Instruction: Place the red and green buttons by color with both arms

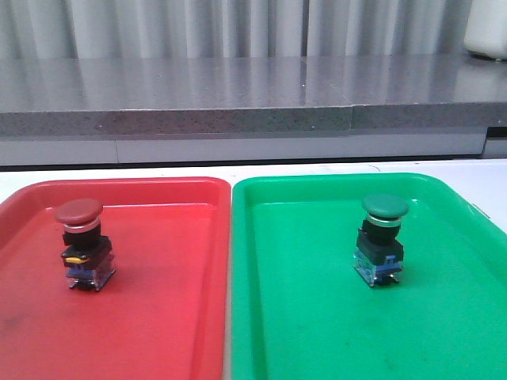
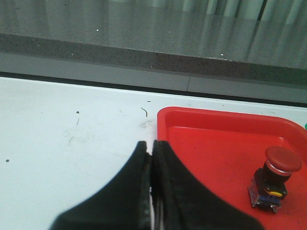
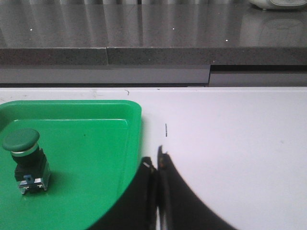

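The red button (image 1: pixel 81 241) stands upright in the red tray (image 1: pixel 158 317), at its back left; it also shows in the left wrist view (image 2: pixel 276 178). The green button (image 1: pixel 382 237) stands upright in the green tray (image 1: pixel 317 317); it also shows in the right wrist view (image 3: pixel 25 159). My left gripper (image 2: pixel 151 143) is shut and empty, off the red tray's (image 2: pixel 211 143) outer left edge, apart from the button. My right gripper (image 3: pixel 157 160) is shut and empty, by the green tray's (image 3: pixel 96 143) outer right edge. Neither gripper shows in the front view.
The two trays lie side by side on a white table (image 2: pixel 72 134). A grey stone ledge (image 1: pixel 238 103) runs along the back. A white object (image 1: pixel 485 28) stands on the ledge at far right.
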